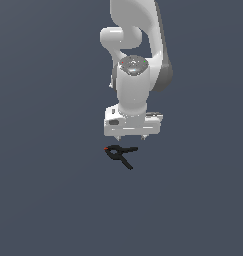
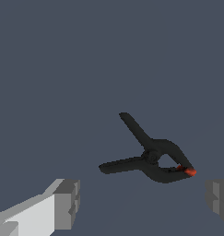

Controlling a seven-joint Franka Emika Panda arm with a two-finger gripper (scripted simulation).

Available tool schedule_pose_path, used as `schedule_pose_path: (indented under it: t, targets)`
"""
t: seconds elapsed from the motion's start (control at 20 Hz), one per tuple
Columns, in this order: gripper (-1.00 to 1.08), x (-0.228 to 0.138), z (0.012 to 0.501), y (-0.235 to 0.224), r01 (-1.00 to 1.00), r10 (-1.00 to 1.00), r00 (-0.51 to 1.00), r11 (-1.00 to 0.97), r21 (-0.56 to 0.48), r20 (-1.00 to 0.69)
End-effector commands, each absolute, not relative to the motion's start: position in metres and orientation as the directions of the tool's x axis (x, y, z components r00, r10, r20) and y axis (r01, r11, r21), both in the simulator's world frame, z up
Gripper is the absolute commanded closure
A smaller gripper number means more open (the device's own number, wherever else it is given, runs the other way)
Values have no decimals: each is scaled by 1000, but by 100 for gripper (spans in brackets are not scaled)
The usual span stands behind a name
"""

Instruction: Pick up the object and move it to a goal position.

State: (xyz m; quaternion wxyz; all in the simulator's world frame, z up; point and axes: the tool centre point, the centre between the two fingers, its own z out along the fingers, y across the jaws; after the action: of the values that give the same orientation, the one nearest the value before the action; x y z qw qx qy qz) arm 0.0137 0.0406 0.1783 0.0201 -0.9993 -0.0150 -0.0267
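No writing anywhere — gripper (image 1: 132, 138) spread wide, empty, its fingertips (image 2: 67, 203) cropped; the clamp (image 1: 120, 154) lies just ahead of it.

The spring clamp (image 2: 152, 156) looked like matt black plastic, smooth, with a brighter red tip (image 2: 190, 172) that had a faint sheen. The arm (image 1: 135, 75) showed a smooth, glossy white shell like moulded plastic, with soft highlights along its rounded casings. The fingers (image 2: 67, 203) were a duller grey, flat-faced and matt. The surface (image 1: 43, 175) was a uniform slate blue-grey, matt and without texture or grain.
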Motion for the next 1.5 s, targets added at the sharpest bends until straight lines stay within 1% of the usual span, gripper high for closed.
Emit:
schedule_pose_path:
  t: [0.0,0.4,0.75,1.1,1.45]
  targets:
    - [-92,14,177,40,44,42,998,-998,-37,53]
    - [-92,13,167,35,143,142,989,-989,-26,51]
    - [-92,12,153,28,295,294,955,-956,-10,44]
    - [-92,10,135,20,469,469,883,-883,3,32]
    - [-92,8,117,12,628,628,778,-778,9,20]
